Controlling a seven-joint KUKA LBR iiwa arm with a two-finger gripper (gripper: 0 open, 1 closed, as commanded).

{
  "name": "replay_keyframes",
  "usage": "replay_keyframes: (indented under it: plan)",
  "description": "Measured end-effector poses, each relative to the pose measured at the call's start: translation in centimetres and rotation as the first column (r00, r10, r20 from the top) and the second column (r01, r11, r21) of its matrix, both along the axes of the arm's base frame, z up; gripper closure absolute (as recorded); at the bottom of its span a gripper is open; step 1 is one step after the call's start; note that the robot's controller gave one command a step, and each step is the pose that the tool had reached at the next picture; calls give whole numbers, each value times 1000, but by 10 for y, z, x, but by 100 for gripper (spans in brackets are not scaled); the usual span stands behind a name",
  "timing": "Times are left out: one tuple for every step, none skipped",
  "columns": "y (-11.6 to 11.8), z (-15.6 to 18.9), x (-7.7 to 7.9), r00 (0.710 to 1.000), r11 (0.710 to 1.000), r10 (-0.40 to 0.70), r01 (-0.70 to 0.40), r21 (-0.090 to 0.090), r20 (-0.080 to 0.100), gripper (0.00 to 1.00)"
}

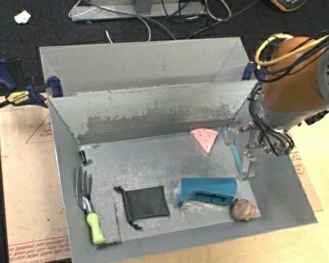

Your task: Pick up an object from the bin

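Note:
My gripper (pixel 243 171) hangs at the bin's right side, its two fingers pointing down and slightly apart with a thin light-blue item between them. Just below and left of it lies a teal plastic tool (pixel 208 191) on the bin floor. A brownish round lump (pixel 242 209) rests by the front wall, right under the gripper. A pink wedge (pixel 204 140) lies to the gripper's left, near the back wall.
A black flat pouch (pixel 144 204) lies in the front middle. A metal tool with a green handle (pixel 89 206) lies along the left wall, with a small dark piece (pixel 85 158) above it. The orange-covered arm leans in over the right rim.

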State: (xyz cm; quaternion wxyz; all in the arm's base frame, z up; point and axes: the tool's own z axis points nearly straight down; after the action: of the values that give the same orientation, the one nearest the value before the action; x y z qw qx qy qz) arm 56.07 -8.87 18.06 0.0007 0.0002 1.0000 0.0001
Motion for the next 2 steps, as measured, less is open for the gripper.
replay_keyframes:
  plan:
    - [18, -63, -30, 999, 999, 40, -40, 0, 4, 0]
    - [24, -100, -41, 997, 997, 82, -82, -1, 1, 0]
